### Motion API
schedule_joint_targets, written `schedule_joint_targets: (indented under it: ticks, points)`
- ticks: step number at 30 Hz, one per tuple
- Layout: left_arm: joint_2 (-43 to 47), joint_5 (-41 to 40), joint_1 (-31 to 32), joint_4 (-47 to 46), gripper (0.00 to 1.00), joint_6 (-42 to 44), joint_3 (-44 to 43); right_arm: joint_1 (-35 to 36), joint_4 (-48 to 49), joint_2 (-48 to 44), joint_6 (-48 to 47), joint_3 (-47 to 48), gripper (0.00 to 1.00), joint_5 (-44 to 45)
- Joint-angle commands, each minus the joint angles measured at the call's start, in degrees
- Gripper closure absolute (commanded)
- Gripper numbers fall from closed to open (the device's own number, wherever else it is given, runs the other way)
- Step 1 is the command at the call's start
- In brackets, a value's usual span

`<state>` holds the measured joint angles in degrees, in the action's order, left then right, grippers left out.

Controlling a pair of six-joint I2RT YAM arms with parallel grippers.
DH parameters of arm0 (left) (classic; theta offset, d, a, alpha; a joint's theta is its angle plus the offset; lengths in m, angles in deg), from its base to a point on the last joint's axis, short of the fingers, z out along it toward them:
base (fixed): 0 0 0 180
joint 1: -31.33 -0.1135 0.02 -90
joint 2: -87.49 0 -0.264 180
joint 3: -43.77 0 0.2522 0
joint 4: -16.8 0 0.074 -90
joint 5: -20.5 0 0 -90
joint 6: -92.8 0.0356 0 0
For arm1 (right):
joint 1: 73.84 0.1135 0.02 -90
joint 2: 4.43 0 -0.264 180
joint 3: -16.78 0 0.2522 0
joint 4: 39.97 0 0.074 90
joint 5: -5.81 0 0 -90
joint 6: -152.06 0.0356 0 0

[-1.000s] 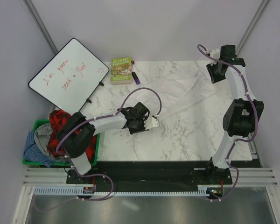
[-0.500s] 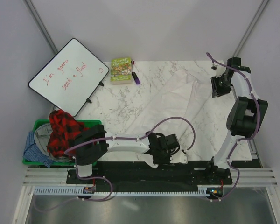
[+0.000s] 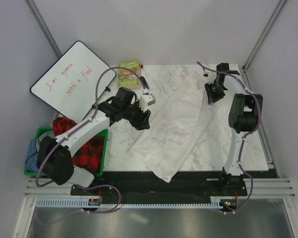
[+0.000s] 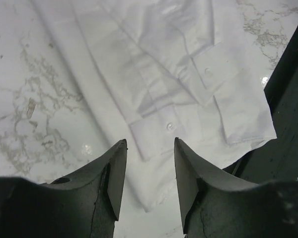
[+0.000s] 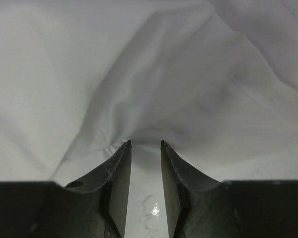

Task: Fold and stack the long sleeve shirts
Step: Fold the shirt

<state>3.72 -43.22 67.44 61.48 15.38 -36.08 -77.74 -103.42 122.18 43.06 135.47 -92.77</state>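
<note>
White shirt (image 3: 176, 129) now lies doubled lengthwise in a diagonal band on the tabletop (image 3: 121, 141), reaching the near edge, no longer spread flat; first fold looks done. Left end effector (image 4: 149, 144) has swung away, jaws apart, empty. Right end effector (image 5: 145, 144) has its jaws narrowly apart at the far cloth, grip unclear. Whiteboard (image 3: 74, 79) reads "I'm gonna send a flood"; green book (image 3: 129, 70) title unreadable.

Worktop (image 3: 116, 148): white marble with grey veins, fills centre of top view.
White long sleeve shirt (image 3: 179, 124): loosely spread, creased, lying diagonally from upper right toward lower centre; lower end overhangs near edge onto black strip.
Green book (image 3: 129, 70): flat at upper-left corner, well apart from shirt.
Small purple object (image 3: 143, 81): just right of book.
Whiteboard (image 3: 72, 79): corner meets worktop's upper-left edge; support unclear.
</note>
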Motion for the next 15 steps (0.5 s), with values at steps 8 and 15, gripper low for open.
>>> schedule_joint_targets:
  ticks: [8,15]
  points:
    - [7.91,11.42,-18.97,-1.03,0.51,-6.34,8.77,11.62,5.74,12.51,-2.61,13.62,0.64,13.75]
    - [10.03,13.09,-19.33,-3.22,0.49,-7.30,13.17,19.36,11.96,21.93,-5.77,32.27,0.64,20.00]
